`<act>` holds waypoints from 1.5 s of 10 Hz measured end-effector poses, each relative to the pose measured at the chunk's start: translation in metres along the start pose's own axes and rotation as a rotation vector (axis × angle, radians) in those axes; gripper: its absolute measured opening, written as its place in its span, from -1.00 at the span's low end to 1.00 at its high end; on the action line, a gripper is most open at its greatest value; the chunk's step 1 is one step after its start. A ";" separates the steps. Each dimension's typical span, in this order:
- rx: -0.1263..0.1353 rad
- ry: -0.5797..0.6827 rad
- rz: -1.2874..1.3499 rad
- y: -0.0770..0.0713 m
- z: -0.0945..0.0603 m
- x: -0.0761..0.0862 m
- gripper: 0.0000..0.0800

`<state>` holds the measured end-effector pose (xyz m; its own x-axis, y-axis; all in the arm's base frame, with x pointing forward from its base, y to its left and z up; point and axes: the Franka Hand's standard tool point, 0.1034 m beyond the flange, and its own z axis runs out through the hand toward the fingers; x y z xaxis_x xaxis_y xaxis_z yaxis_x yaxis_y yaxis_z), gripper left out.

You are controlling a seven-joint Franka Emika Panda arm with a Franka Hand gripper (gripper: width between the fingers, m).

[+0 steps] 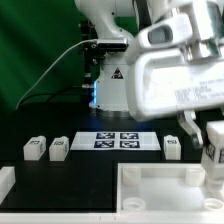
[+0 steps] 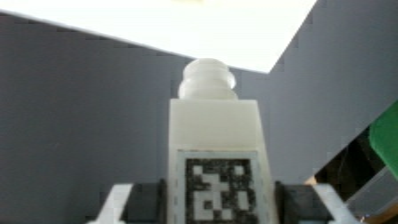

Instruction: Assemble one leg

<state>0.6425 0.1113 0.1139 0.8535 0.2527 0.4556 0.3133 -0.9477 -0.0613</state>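
Note:
My gripper (image 1: 212,140) is at the exterior view's right, shut on a white leg (image 1: 214,150) with a marker tag, held above the large white panel (image 1: 160,195) near its far right corner. In the wrist view the held leg (image 2: 217,130) stands between my fingers (image 2: 146,200), its rounded peg pointing away and its tag facing the camera. Three more legs lie on the black table: two at the exterior view's left (image 1: 36,149) (image 1: 59,149) and one at the right (image 1: 173,148).
The marker board (image 1: 118,140) lies at the middle of the table in front of the robot base (image 1: 110,85). A white corner piece (image 1: 5,184) sits at the exterior view's lower left edge. A green backdrop stands behind.

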 end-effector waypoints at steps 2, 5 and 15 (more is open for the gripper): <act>-0.004 -0.006 -0.003 -0.001 0.010 -0.021 -0.27; -0.009 0.009 -0.010 -0.007 0.013 -0.031 -0.27; -0.030 0.084 -0.007 -0.008 0.028 -0.035 -0.27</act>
<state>0.6213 0.1159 0.0736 0.8133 0.2432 0.5285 0.3052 -0.9517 -0.0318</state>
